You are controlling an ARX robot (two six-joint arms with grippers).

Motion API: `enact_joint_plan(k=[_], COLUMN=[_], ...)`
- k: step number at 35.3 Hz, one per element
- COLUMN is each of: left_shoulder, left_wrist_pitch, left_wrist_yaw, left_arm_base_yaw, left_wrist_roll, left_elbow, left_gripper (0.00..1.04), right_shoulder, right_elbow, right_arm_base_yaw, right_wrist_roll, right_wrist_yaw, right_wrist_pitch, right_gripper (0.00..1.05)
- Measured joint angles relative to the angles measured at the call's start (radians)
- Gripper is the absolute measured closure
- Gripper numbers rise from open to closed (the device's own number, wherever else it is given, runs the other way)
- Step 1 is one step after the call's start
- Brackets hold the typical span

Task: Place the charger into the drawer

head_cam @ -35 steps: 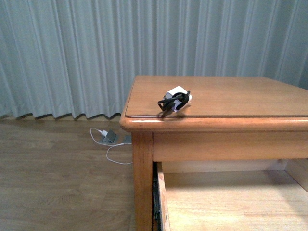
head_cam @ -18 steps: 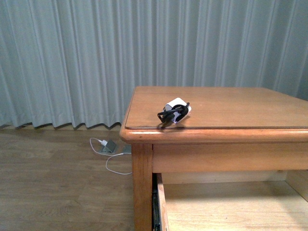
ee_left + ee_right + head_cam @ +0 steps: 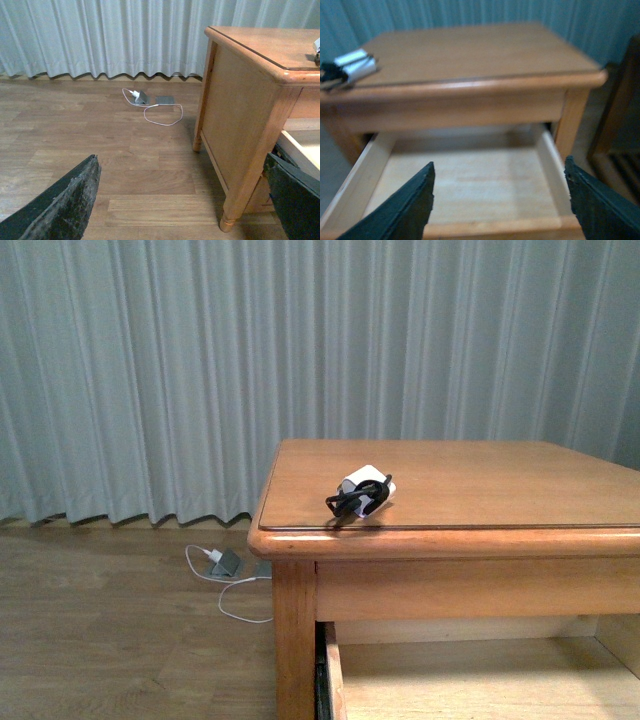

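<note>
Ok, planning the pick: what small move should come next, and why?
Probably lift the right gripper toward the white cube charger wrapped in black cable: it lies untouched on the wooden cabinet top, the pale-wood drawer is open, and the jaws stand open, empty.

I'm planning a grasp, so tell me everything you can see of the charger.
The charger is a small white cube-like plug adapter with a black cable wound around it, one loop sticking out to the side. It lies on the wooden cabinet top, near its front edge, above the open drawer. Nothing else touches it.
</note>
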Motion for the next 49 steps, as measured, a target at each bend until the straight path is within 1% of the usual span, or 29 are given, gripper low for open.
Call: enact_joint_plan(k=[1,3,9,12,16,18,20,22,30,32,40,41,42,44,45,49], left_shoulder=[0.000,0.000,0.000,0.000,0.000,0.000,0.000,0.000,0.000,0.000,0.000,0.000,0.000,0.010,0.046,0.214], left_wrist_pitch=[0.000,0.000,0.000,0.000,0.000,0.000,0.000,0.000,0.000,0.000,0.000,0.000,0.000,-0.010,-0.008,0.066], left_wrist_yaw=[0.001,0.000,0.001,0.000,0.001,0.001,0.000,0.000,0.001,0.001,0.001,0.001,0.001,-0.004,-0.024,-0.030], left_arm_base_yaw=[0.000,0.000,0.000,0.000,0.000,0.000,0.000,0.000,0.000,0.000,0.000,0.000,0.000,-0.006,-0.021,-0.071], left_wrist_roll=[0.000,0.000,0.000,0.000,0.000,0.000,0.000,0.000,0.000,0.000,0.000,0.000,0.000,-0.027,-0.062,-0.101], left_elbow=[0.000,0.000,0.000,0.000,0.000,0.000,0.000,0.000,0.000,0.000,0.000,0.000,0.000,0.002,0.004,0.037], left_gripper=[0.06,0.06,0.06,0.06,0.06,0.06,0.06,0.06,0.06,0.06,0.06,0.06,0.06,0.06,0.06,0.06], right_shoulder=[-0.011,-0.031,-0.066,-0.090,-0.134,-0.192,-0.232,-0.260,-0.266,-0.267,-0.267,-0.267,-0.267,-0.267,-0.267,-0.267], right_elbow=[-0.007,-0.031,-0.071,-0.081,-0.098,-0.100,-0.111,-0.112,-0.112,-0.112,-0.112,-0.112,-0.112,-0.112,-0.112,-0.112], right_arm_base_yaw=[0.010,0.016,0.019,0.019,0.019,0.019,0.019,0.019,0.019,0.019,0.019,0.019,0.019,0.019,0.019,0.019], right_wrist_roll=[-0.003,-0.011,-0.016,-0.017,-0.020,-0.020,-0.020,-0.021,-0.021,-0.021,-0.021,-0.021,-0.020,-0.021,-0.021,-0.021], right_wrist_yaw=[0.019,0.035,0.037,0.036,0.037,0.037,0.036,0.036,0.036,0.037,0.036,0.036,0.036,0.036,0.037,0.036], right_wrist_pitch=[0.008,0.011,0.007,0.001,-0.024,-0.106,-0.141,-0.147,-0.149,-0.149,-0.149,-0.149,-0.149,-0.149,-0.149,-0.149], right_gripper=[0.44,0.58,0.85,1.03,1.03,1.03,1.03,0.98,0.62,0.50,0.16,0.09,0.07,0.09,0.09,0.09])
